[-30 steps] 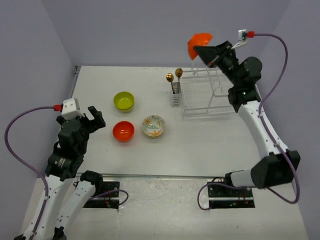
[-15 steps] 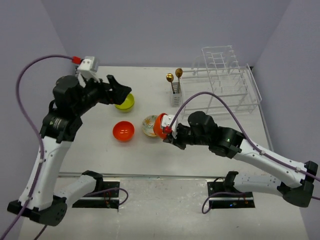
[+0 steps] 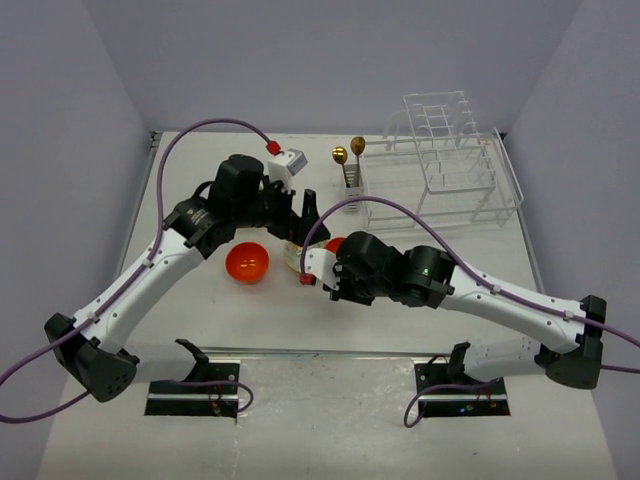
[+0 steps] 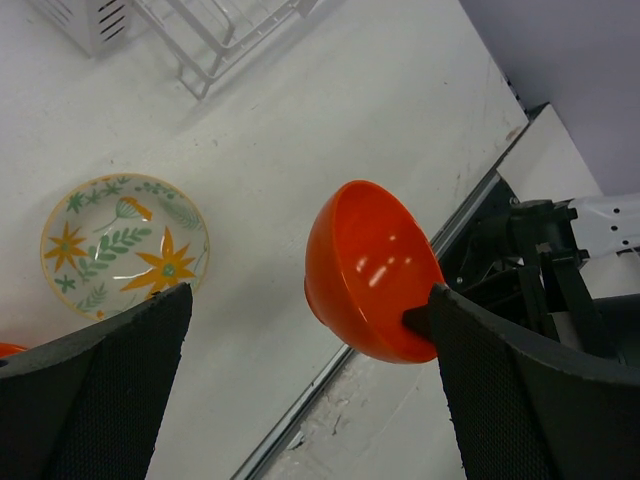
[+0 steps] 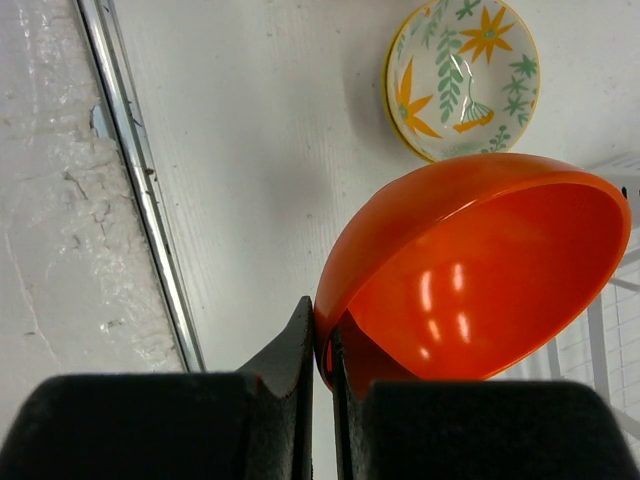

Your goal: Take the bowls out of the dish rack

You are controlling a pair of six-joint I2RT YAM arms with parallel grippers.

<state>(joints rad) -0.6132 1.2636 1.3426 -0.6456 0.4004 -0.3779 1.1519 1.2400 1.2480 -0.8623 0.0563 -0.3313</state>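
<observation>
Above the counter (image 3: 280, 320), well apart from the dish rack (image 3: 450, 160), the right gripper (image 5: 322, 330) pinches the tilted orange bowl (image 5: 480, 270) by its rim near the floral bowl (image 5: 465, 75), straight ahead of the left gripper (image 4: 310, 295), whose fingers are spread.

Two gold spoons (image 3: 340, 155) stand upright (heads up) well beyond the right gripper (image 3: 334, 250); the white table (image 3: 200, 160) lies beneath it.
</observation>
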